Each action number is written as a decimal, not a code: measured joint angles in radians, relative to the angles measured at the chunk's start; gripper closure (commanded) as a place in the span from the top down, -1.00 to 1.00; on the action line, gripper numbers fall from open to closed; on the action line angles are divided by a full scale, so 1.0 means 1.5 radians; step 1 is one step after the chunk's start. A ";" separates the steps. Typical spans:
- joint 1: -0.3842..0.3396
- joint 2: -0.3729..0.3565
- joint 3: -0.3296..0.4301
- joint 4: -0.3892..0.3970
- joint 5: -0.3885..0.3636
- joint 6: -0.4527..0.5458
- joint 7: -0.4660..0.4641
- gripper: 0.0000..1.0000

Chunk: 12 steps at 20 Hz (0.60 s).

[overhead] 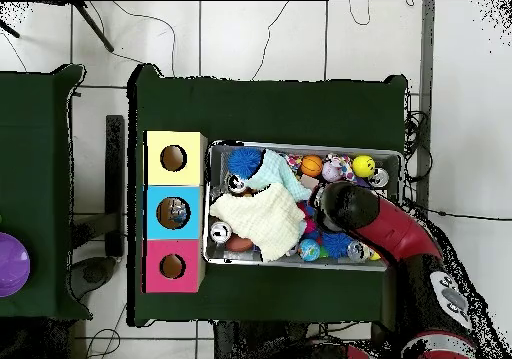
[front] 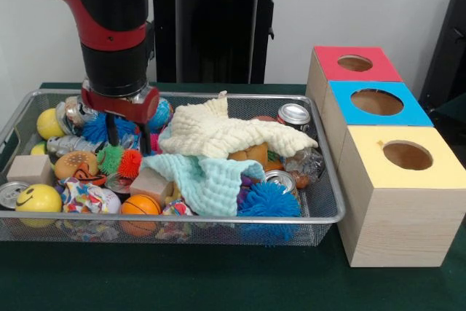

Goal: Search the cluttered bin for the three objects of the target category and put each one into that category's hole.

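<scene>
Front view shows my claw (front: 129, 142) hanging down inside the bin (front: 331, 180), over its left part. My two dark fingers (front: 113, 130) are a little apart and hold nothing. Their tips are just above a green spiky ball (front: 110, 159) and an orange spiky ball (front: 130, 163). Beside them on the right lies a cream cloth (front: 226, 133). Three boxes with holes stand right of the bin, the yellow box (front: 404, 194) nearest.

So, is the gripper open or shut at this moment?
Open. In the front view the gripper hangs low in the bin, its two dark fingers apart, over an orange spiky ball.
</scene>
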<state>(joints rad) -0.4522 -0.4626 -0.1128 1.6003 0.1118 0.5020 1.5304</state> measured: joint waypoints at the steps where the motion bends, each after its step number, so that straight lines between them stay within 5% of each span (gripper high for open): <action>1: 0.000 0.002 0.000 -0.001 0.000 0.000 0.000 1.00; 12: -0.004 0.043 0.001 -0.044 0.000 0.007 0.000 1.00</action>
<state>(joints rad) -0.4588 -0.3987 -0.1115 1.5340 0.1120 0.5126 1.5304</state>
